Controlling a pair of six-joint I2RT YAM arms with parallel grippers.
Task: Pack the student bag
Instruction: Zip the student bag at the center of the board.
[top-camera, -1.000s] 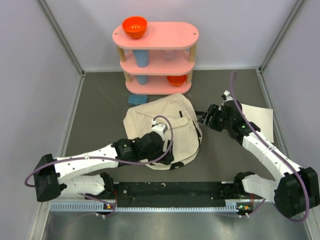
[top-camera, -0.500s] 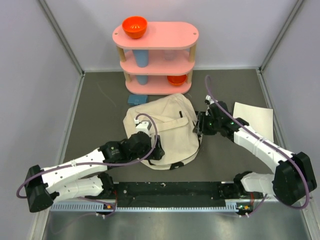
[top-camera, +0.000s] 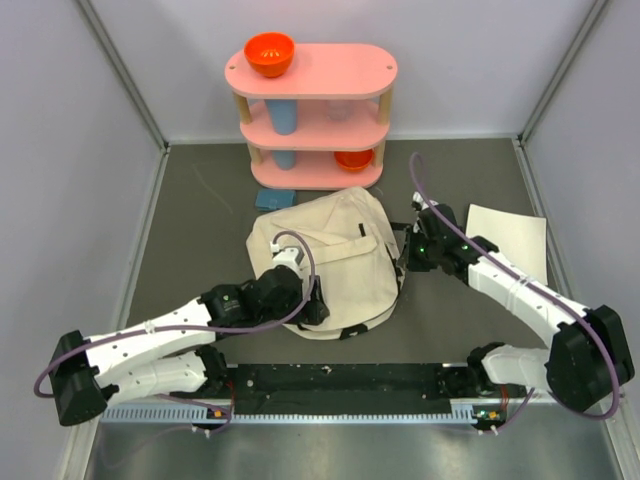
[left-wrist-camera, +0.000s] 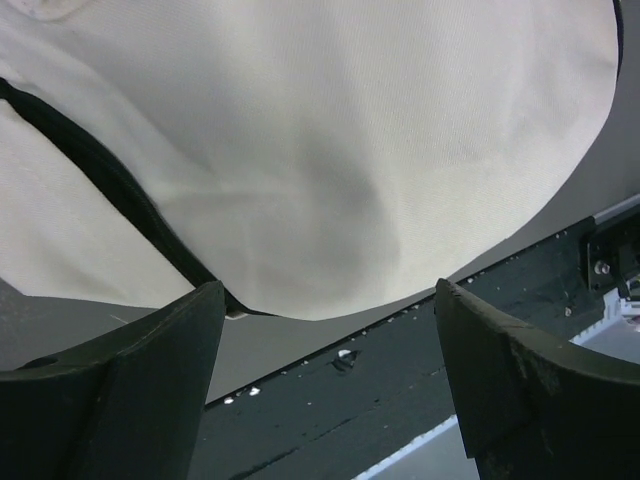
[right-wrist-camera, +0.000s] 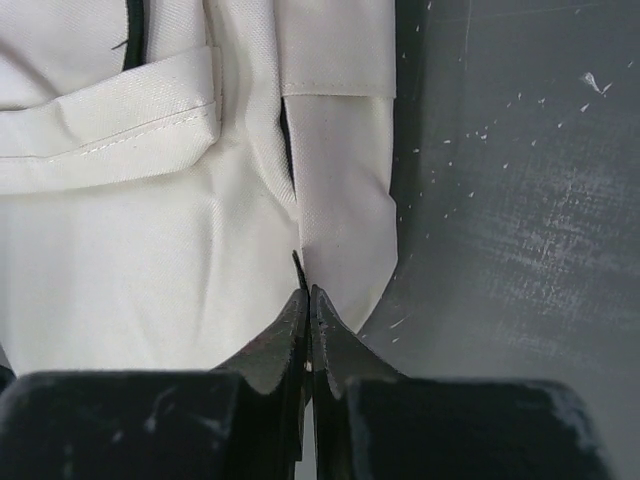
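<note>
From above I get even, diffuse light, sharp throughout, with soft shadows around the bag (top-camera: 330, 270). On my left wrist view the end effector fingers (left-wrist-camera: 110, 400) are dark and blurred, the cloth bright. On the right wrist view, surface (right-wrist-camera: 520, 200) specks look crisp.

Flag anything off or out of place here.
Nothing spilled or damaged. The student bag lies slumped flat, and a blue flat item sits loose between its far edge and the pink shelf. The right gripper is shut at the bag's right edge; whether it holds anything is unclear.
</note>
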